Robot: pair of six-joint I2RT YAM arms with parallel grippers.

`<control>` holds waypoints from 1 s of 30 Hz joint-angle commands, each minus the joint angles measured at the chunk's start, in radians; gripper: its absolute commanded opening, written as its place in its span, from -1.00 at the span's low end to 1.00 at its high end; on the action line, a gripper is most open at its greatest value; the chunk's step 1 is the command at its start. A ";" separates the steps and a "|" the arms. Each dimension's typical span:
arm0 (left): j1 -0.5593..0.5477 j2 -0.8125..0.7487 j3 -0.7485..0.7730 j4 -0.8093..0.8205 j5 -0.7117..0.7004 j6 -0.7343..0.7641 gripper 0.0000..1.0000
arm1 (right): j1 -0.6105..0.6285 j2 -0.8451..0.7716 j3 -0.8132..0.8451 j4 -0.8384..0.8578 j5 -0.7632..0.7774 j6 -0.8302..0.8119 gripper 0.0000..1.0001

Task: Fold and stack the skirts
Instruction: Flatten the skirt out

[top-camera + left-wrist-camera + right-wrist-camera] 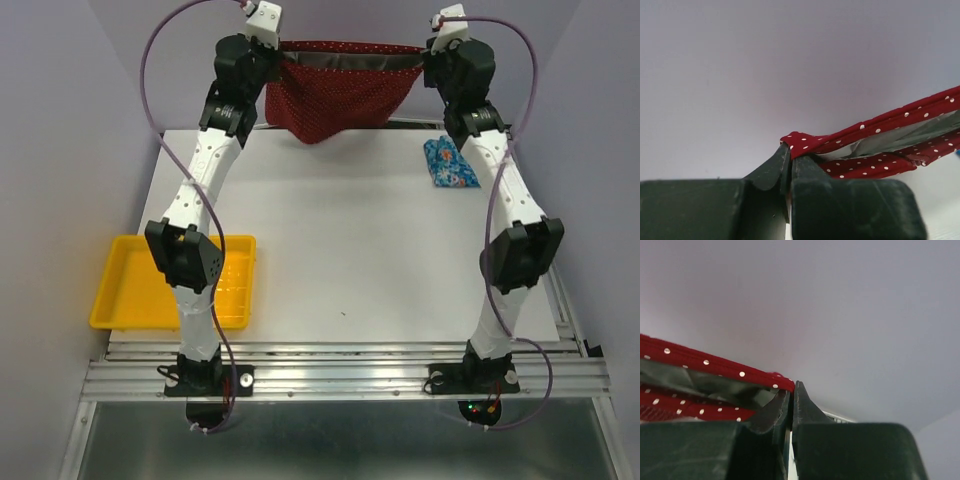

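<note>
At the counter's [350, 250] far edge, both arms are raised with the red dotted skirt [335, 95] stretched between them. Grip on the left: left tool [788, 152] is clenched on one waistband corner. Its wrist view shows dotted fabric pinched right at the fingertips, with the band running off to the right and grey lining showing inside. Opposite corner: right tool [791, 390] is clenched too, jaws pressed together, with the red band coming in from the left and ending at the tips. From above, the waistband is taut and roughly level. Below it the skirt body sags in a rounded pouch over the counter's back edge; can't tell if the hem touches. Second item: blue floral skirt [452, 165] lies flat on the counter at far right, a compact oblong just beside the right arm, apart from the red one. Near left sits a yellow tray [125, 285], partly past the counter's left edge, with the left arm's elbow above it.
</note>
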 commanded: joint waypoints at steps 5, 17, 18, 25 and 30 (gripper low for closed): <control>0.076 -0.345 -0.551 0.114 0.282 0.098 -1.00 | -0.045 -0.427 -0.720 0.271 -0.100 -0.108 -0.99; -0.150 -0.684 -1.370 -0.293 0.504 0.399 0.32 | -0.045 -0.635 -1.268 -0.458 -0.517 -0.580 -0.23; -0.161 -0.715 -1.377 -0.322 0.514 0.416 0.41 | -0.045 -0.671 -1.276 -0.509 -0.518 -0.596 0.09; -0.216 -0.865 -1.336 -0.492 0.610 0.413 0.96 | 0.013 -0.843 -1.201 -0.830 -0.719 -0.579 1.00; -0.224 -0.849 -1.325 -0.356 0.522 0.266 0.76 | 0.013 -0.787 -1.151 -0.657 -0.603 -0.363 0.66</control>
